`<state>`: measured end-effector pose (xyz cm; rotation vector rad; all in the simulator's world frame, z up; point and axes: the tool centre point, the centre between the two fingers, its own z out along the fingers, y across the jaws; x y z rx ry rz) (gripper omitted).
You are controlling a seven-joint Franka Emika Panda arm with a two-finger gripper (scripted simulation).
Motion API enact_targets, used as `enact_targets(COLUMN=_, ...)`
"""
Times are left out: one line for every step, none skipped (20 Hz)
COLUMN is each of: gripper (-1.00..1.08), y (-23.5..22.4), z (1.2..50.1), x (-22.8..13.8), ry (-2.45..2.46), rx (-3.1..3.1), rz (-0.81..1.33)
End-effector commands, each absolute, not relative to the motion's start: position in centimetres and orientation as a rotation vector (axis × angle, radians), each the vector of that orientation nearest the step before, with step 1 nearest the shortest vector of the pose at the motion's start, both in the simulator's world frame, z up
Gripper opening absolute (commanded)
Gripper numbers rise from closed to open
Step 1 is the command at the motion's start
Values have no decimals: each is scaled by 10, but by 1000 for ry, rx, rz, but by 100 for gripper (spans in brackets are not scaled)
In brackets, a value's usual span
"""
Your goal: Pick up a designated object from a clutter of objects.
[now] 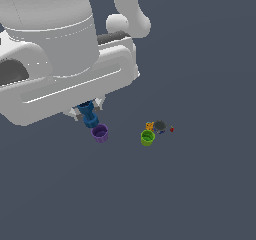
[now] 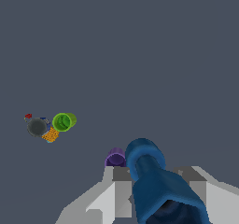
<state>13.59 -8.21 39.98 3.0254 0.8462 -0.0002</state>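
Jaws clamped on the dark-blue bottle (image 2: 156,181), held in gripper (image 1: 89,109) above the surface, w/ purple cup (image 1: 100,133) just below. Green cup (image 1: 147,137) & rest of clutter sit well apart, to exterior view's right. Step: lift/carry. Next: prob. raise straight, keep grip firm.

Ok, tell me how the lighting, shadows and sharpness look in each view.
Exterior view: flat, even render lighting, no cast shadows under the green cup or purple cup; the arm shows soft shading only. Wrist view: equally flat, no glare; the blue bottle between the gripper fingers is blocky and coarse up close.
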Motion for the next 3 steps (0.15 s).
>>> enact_targets(gripper=-100, y=-82, z=400, x=136, ry=847, rx=3025, rz=0)
enact_targets(gripper=-100, y=-82, z=400, x=136, ry=847, rx=3025, rz=0)
enact_targets(gripper=-100, y=-82, z=400, x=136, ry=847, rx=3025, rz=0)
